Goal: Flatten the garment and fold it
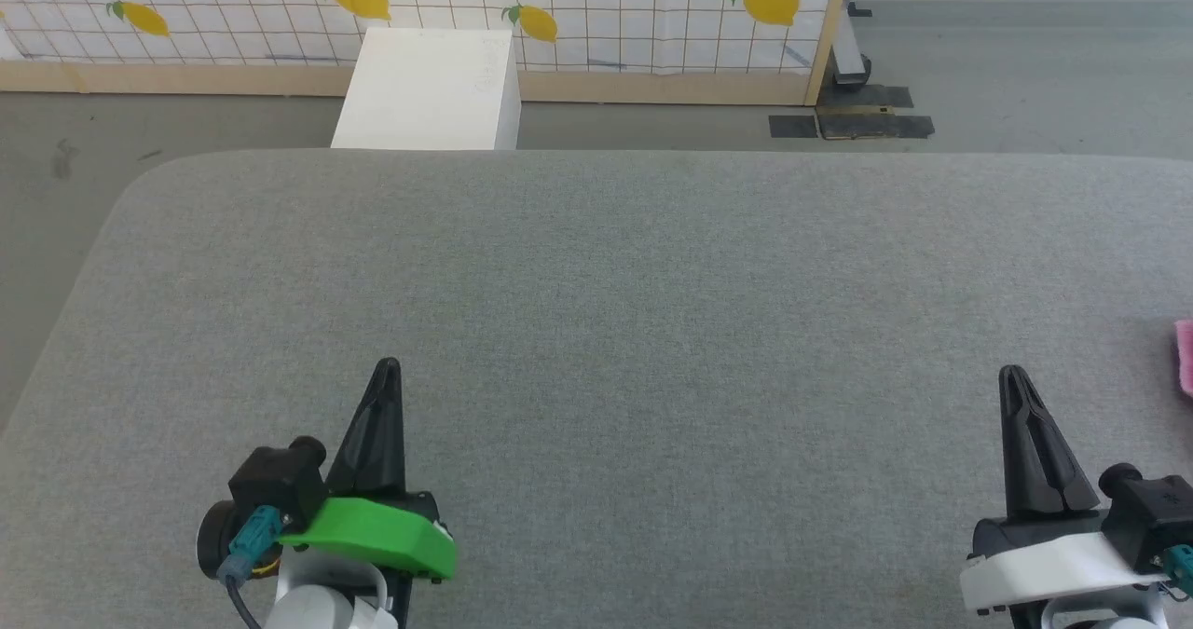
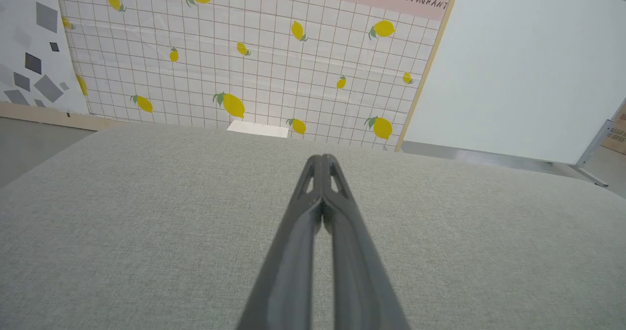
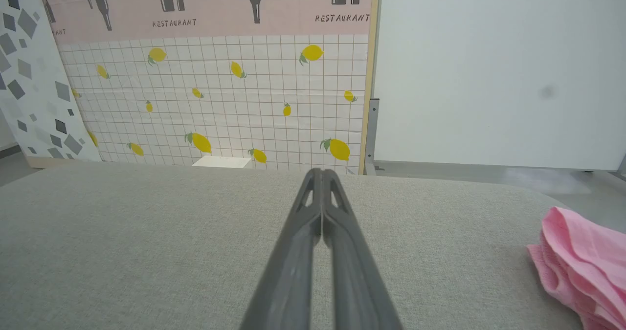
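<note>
My left gripper [image 1: 387,368] has its two dark fingers pressed together tip to tip with nothing between them, and it points out level well above the grey padded table [image 1: 596,266] at my lower left. My right gripper [image 1: 1011,375] is the same: jaws closed flat on each other, empty, pointing out across the table top at my lower right. Off to the right of that gripper, and apart from it, lies the garment [image 3: 582,266], a pink heap bunched in soft folds near the table's right edge. In the head view a sliver of it shows at the frame's border. Neither gripper touches it. Past the table's far edge stand a white box [image 1: 429,88] and a lemon-printed screen [image 1: 606,14]. I judge the task to be at its very start: nothing is flattened or folded, and the step in hand is reaching the garment. As I see it, the next move calls for opening the right jaws and swinging that arm or my waist to the right. Then I would pinch an edge of the heap and draw it to the wide middle of the table, where both grippers can spread it.
</note>
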Robot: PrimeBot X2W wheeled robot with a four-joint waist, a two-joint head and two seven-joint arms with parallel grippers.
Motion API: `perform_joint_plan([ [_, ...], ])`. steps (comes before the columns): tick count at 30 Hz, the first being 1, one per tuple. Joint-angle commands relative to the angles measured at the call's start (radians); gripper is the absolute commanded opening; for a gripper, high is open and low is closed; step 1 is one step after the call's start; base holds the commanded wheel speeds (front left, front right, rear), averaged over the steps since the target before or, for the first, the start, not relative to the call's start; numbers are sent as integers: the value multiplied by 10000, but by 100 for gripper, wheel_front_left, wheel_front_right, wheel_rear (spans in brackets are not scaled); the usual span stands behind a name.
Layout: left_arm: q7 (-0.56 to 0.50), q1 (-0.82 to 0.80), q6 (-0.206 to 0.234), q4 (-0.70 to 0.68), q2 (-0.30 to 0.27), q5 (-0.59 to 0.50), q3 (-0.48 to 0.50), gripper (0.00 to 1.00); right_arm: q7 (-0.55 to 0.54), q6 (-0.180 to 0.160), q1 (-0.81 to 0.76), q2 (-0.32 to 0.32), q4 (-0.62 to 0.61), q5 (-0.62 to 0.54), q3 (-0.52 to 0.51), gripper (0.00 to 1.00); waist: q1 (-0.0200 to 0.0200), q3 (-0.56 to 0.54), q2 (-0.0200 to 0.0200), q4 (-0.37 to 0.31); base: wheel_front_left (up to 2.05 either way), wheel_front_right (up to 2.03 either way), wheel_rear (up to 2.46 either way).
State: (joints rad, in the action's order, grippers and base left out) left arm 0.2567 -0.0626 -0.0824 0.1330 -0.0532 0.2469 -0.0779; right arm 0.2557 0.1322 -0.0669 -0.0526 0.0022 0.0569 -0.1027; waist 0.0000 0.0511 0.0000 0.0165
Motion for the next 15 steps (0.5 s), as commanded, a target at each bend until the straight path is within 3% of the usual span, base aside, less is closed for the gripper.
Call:
perform_joint_plan([
  [1, -6, 1, 2, -3, 0, -6, 2, 0, -6, 0, 2, 0, 0, -1, 2, 0, 0, -1, 0, 0, 0, 0, 0],
  [15, -234, 57, 75, -121, 3, -225, 68, 0, -233, -1, 61, 0, -2, -52, 94, 0, 0, -47, 0, -15, 0, 0, 0],
])
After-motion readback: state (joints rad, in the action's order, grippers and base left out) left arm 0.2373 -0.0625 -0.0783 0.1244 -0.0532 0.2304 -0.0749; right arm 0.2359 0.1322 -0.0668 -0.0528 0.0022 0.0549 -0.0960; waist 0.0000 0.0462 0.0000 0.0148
